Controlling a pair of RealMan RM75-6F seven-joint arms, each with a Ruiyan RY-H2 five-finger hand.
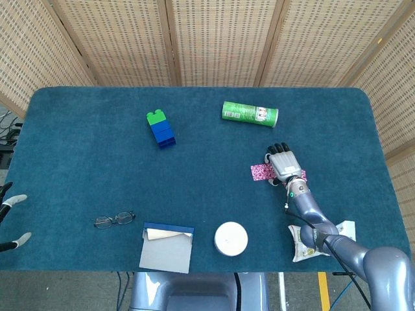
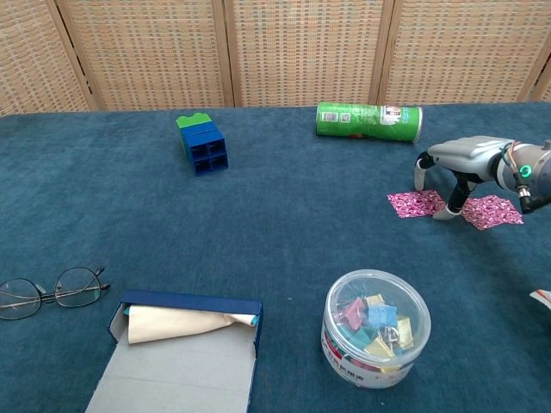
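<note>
My right hand point(image 1: 284, 164) arches over a pink patterned strip point(image 1: 260, 172) lying flat on the blue table at the right. In the chest view the right hand point(image 2: 461, 159) stands with its fingertips point(image 2: 420, 176) and thumb down on the pink strip point(image 2: 413, 204), its fingers apart and gripping nothing. Only two fingertips of my left hand point(image 1: 13, 220) show at the far left edge of the head view; they are spread, hold nothing, and are off the table.
A green can point(image 1: 249, 113) lies on its side behind the right hand. A blue and green block stack point(image 1: 160, 128) stands at mid-left. Glasses point(image 1: 113, 219), an open blue box point(image 1: 167, 247), a round tub of clips point(image 2: 376, 327) and a white packet point(image 1: 305, 246) line the front.
</note>
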